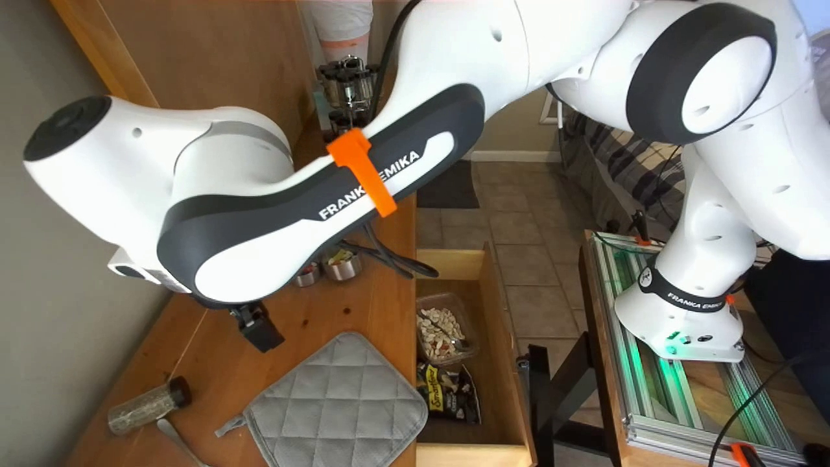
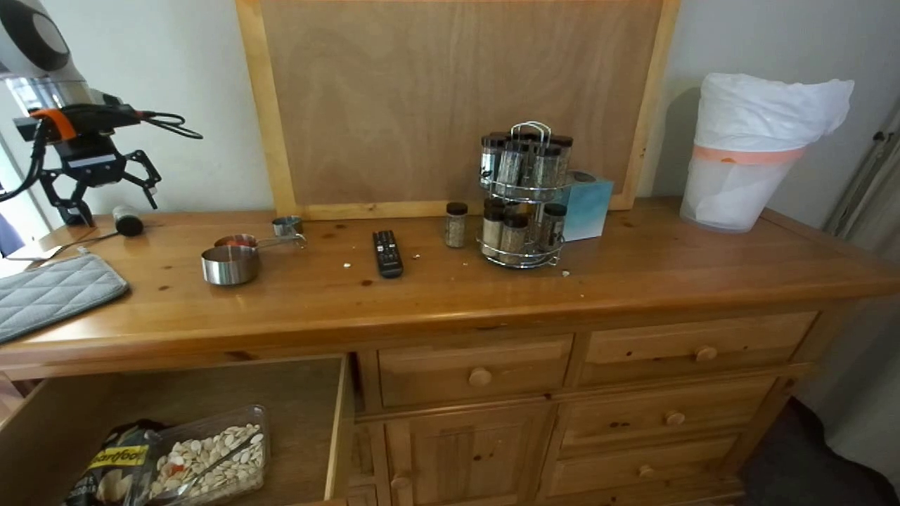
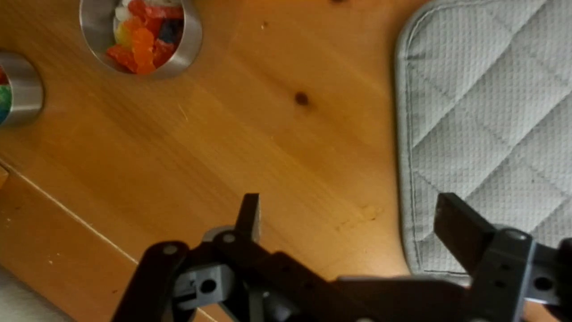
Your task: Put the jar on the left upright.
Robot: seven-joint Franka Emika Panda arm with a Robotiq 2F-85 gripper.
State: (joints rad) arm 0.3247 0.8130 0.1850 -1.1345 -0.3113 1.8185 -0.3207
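In an exterior view, left to right: the grey quilted pad (image 2: pixel 53 288) lies flat at the left edge of the frame. Upper left, the gripper (image 2: pixel 116 204) hangs above the tabletop (image 2: pixel 316 302), its fingers (image 2: pixel 74 213) spread wide and nothing held between them. Below, at left, the jar (image 2: pixel 126 220) lies on its side, dark-capped end toward the camera. Farther right are metal cups (image 2: pixel 230 268), a remote control (image 2: pixel 389 253), a standing jar (image 2: pixel 455 226) and a spice rack (image 2: pixel 520 264); none of these appears to need handling for this task.

In an exterior view, the jar (image 1: pixel 148 407) occupies the lower left of the frame, likewise on its side; the gripper is up and to the right of it, apart.

Wrist view, left to right: metal cups at left and upper left, tabletop between the fingers, grey quilted pad at right. The jar is outside this frame; the gripper is therefore judged not yet aligned with it.

Progress, as judged. Completed: no handling of the jar is evident; the required condition (upright) is not met. Remaining: position the gripper over the jar, align the fingers across its body, close them, raise the jar, rotate it to vertical, set its base on the tabletop, release.
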